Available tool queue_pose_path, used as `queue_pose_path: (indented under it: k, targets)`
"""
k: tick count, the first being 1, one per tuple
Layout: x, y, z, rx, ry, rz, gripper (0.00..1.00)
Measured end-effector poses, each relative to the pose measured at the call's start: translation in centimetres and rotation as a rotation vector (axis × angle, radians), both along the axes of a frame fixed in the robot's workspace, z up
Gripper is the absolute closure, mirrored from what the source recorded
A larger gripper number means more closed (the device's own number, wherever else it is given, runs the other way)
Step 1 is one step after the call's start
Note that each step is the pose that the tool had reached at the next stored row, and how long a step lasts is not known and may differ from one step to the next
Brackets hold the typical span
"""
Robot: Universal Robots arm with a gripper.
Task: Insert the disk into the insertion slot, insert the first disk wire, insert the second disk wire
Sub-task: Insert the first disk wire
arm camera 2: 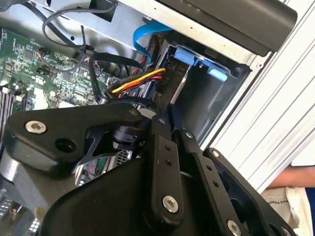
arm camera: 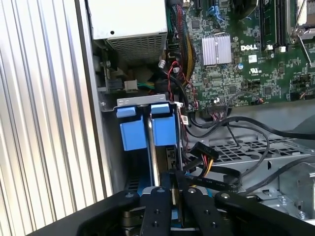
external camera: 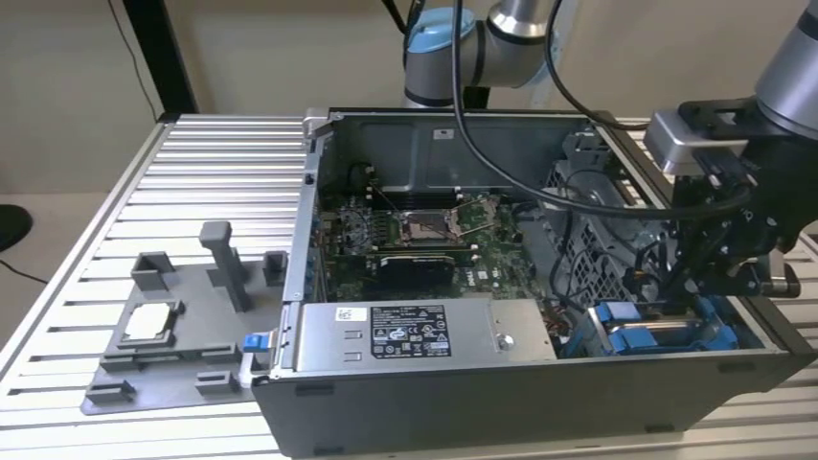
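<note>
The disk (external camera: 639,331), silver in its blue carrier, stands edge-up inside the drive bay at the case corner on the exterior view's right. Its blue end tabs show in both wrist views (arm camera: 147,129) (arm camera 2: 197,59). My gripper (external camera: 722,283) hangs just above that bay. Its black fingers (arm camera 2: 160,157) lie close together, and the end of a flat black disk wire (arm camera: 216,179) runs in between the tips (arm camera: 174,179). A second connector with yellow, red and black wires (arm camera: 202,156) (arm camera 2: 142,78) hangs loose beside the fingertips (arm camera 2: 166,114), not held.
The open computer case holds a green motherboard (external camera: 422,230) and a grey labelled power-supply box (external camera: 409,331). Loose black cables (external camera: 576,201) cross the drive cage. A grey fixture (external camera: 179,326) sits on the ribbed table (external camera: 192,192). A person's arm (arm camera 2: 300,179) is beside the table.
</note>
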State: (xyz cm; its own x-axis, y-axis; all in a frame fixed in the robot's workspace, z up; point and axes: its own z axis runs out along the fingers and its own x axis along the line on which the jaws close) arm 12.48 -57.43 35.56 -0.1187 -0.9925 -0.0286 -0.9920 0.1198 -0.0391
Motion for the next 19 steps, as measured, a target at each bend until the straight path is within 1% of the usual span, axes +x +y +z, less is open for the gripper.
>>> queue_pose_path:
  k: [4,15,19]
  targets:
    - [0.00,-0.02,0.01,-0.0003,0.0001,0.000,1.00]
    - [0.00,-0.01,-0.32,-0.0002,0.0001,0.000,1.00]
    - [0.01,0.18,-0.39,-0.0001,-0.0001,0.000,1.00]
